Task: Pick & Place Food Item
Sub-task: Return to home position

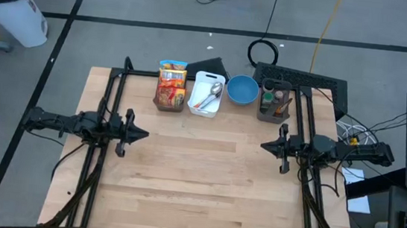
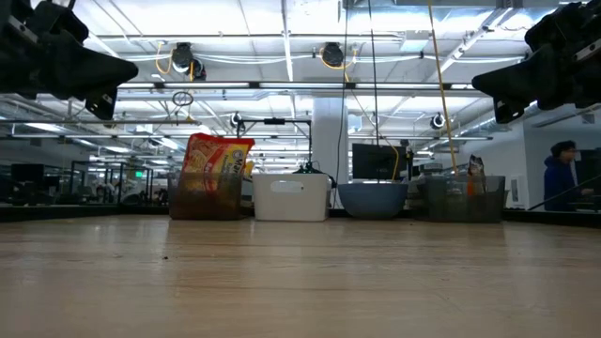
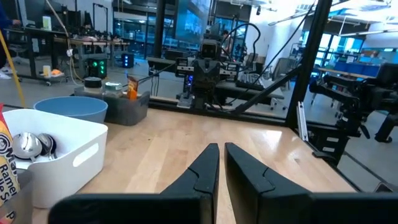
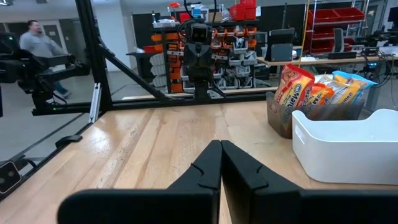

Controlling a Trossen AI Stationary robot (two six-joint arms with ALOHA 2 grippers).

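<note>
Left arm (image 1: 75,124) and right arm (image 1: 335,150) are matte black, slim-segmented with chunkier joints. Left tool (image 1: 142,133) and right tool (image 1: 266,145) each carry two flat, tapering black fingers (image 3: 202,174) on a broad crossbar.

A pale wooden bench (image 1: 197,181) stands on a grey floor (image 1: 161,5) crossed by black tape lines. Beyond its far edge lie a coiled black cable (image 1: 266,51) and a dark keyboard (image 1: 300,79). A white cylinder (image 1: 12,6) sits far left. In the room behind, a person (image 4: 38,42) stands, and red bins (image 4: 333,22) fill the shelves.
</note>
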